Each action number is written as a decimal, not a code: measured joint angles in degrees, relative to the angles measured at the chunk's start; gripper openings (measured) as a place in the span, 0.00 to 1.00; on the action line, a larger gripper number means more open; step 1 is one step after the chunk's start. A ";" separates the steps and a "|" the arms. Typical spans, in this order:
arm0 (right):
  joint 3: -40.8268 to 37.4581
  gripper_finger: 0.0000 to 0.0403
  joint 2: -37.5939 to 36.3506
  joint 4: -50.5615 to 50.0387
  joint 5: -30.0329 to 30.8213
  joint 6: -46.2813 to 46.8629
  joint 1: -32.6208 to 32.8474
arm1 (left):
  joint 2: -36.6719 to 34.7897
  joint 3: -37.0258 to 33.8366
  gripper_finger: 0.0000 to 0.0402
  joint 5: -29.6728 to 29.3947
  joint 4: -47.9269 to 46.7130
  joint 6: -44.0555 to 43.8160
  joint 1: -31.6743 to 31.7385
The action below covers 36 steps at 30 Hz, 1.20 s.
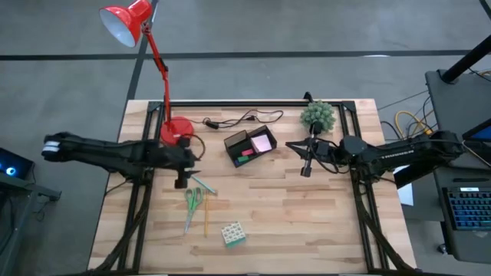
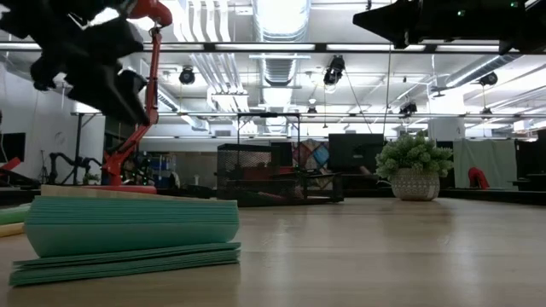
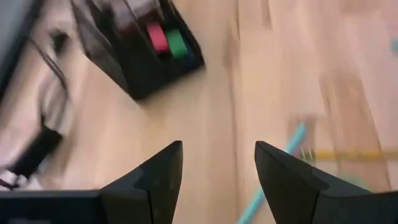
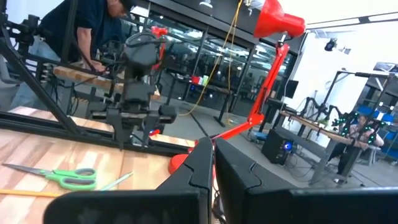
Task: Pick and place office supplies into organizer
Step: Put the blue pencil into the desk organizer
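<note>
- Left of centre in the high view, the left gripper (image 1: 182, 179) hangs spread and empty above the teal pen (image 1: 202, 185); a pick seems in hand.
- Next: descend, pinch, carry to the organizer (image 1: 251, 146) at upper centre; the right gripper (image 1: 306, 168), pressed together, waits beside it.

floor (image 1: 307, 31): grey concrete | ceiling ducts (image 2: 281, 34) | glass wall (image 4: 205, 62)

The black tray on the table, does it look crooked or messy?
A bit crooked: the organizer sits turned at an angle to the table's edges. Nothing looks spilled or broken. The scissors, pencil and cube lie loose outside it, waiting.
</note>
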 joint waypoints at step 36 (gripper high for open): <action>0.00 0.02 0.00 -0.43 0.00 -0.92 0.00 | 40.86 12.65 0.47 3.99 -13.11 15.25 0.02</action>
